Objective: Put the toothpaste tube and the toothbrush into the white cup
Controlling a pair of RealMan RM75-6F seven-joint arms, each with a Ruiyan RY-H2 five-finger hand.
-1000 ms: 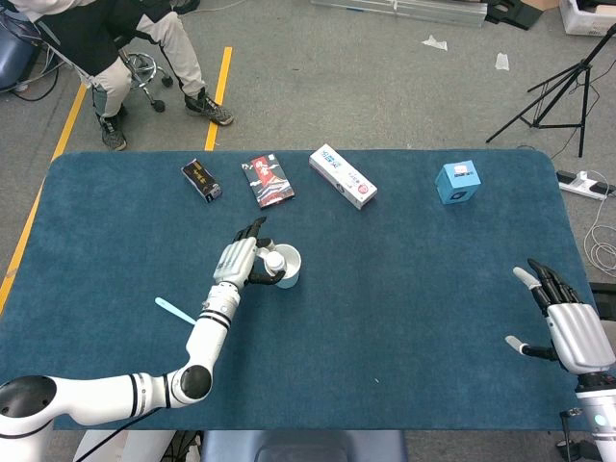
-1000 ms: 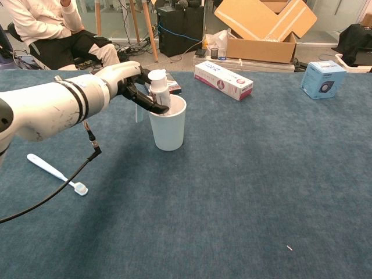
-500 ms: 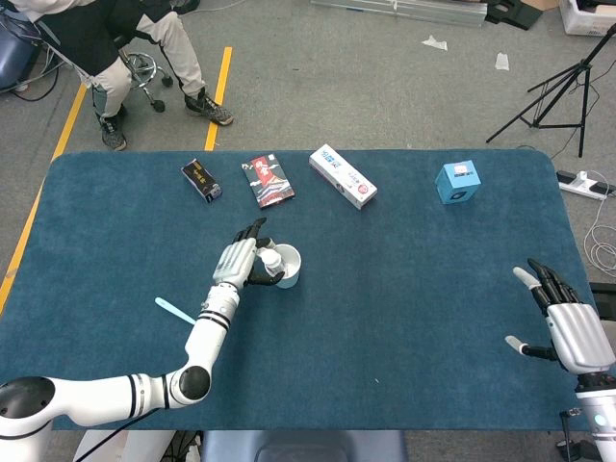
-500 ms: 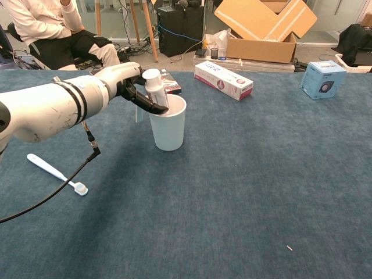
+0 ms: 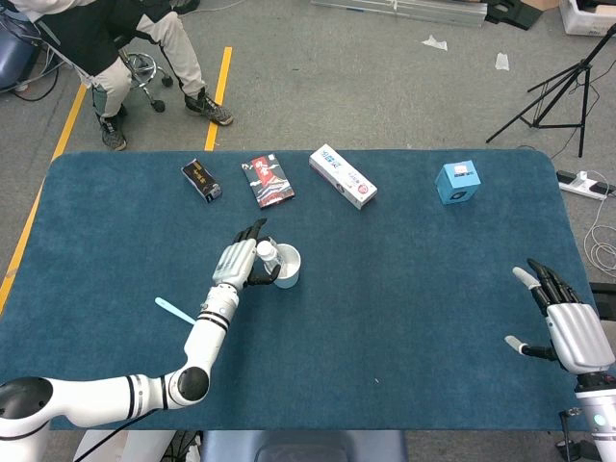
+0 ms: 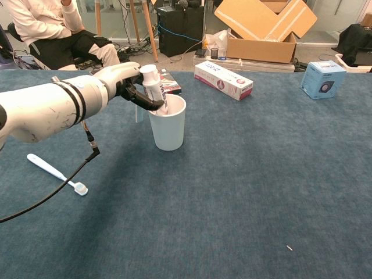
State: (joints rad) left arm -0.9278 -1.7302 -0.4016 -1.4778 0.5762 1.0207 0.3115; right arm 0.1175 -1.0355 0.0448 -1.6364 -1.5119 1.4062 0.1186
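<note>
Table: wide table covered in dark blue-green carpet-like cloth (image 5: 433, 289), corners rounded.
Floor: grey carpet (image 5: 385, 87); a yellow tape line (image 5: 219, 91) runs to the table's far left edge.
Beyond far edge: seated person in grey trousers (image 5: 125, 48) on a wheeled stool; open brown cardboard box (image 6: 264, 29).
Far right corner: black tripod stand (image 5: 558, 91); white power strip (image 5: 587, 183).

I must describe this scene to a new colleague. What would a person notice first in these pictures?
First, the left hand near the middle of the blue table, holding a toothpaste tube whose lower end is in the white cup. Next, the toothbrush lying alone on the cloth to the left of the cup. The right hand rests open at the far right edge.
</note>
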